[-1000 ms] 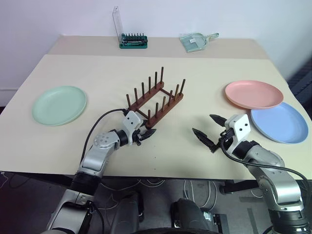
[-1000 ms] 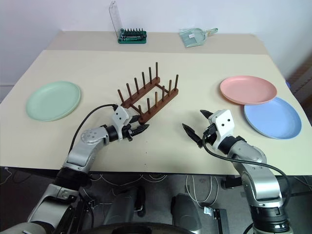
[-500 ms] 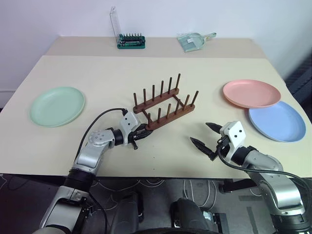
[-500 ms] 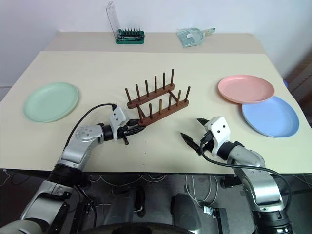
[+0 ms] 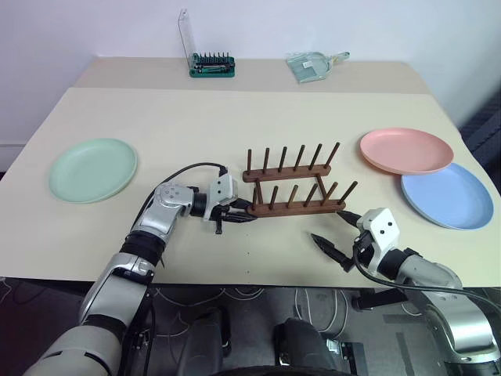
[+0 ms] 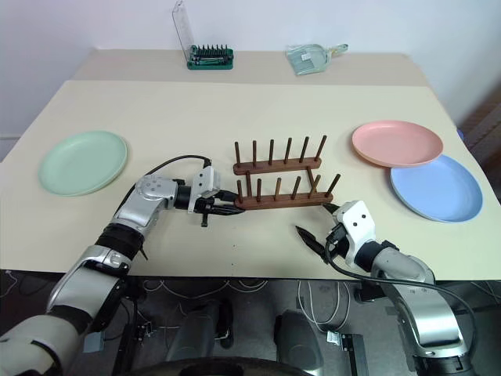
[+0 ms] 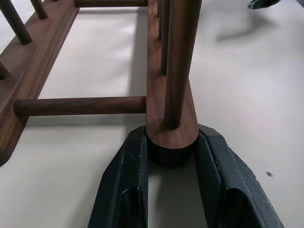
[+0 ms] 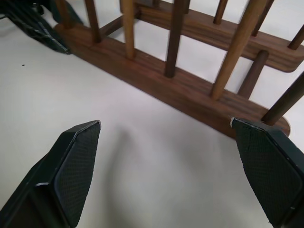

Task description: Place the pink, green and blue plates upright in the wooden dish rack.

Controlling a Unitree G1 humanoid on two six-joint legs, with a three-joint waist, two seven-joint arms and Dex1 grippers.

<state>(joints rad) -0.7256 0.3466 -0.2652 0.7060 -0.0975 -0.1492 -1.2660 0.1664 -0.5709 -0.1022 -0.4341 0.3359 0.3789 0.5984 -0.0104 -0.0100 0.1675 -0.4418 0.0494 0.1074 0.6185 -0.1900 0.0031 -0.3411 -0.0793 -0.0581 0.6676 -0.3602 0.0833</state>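
— What's the setup from where you stand?

— A wide cream table against a plain white wall. A second, narrower tabletop strip runs along the back; on it sit a green case of screwdriver bits with its clear lid raised, and a clear dustpan.

— And the plates?

— All three lie flat. The green plate is out on the robot's left, well apart from everything. The pink plate and the blue plate are on the right, the pink one's rim overlapping the blue one's.

— The rack?

— The wooden dish rack stands near the middle, its rails running across the table, pegs upright, no plate in it.

— What are the arms doing?

— The left gripper is clamped on the end of the near rail, one finger on each side of the wood. The right gripper hangs low by the rack's other end, its jaws spread wide with nothing between them.
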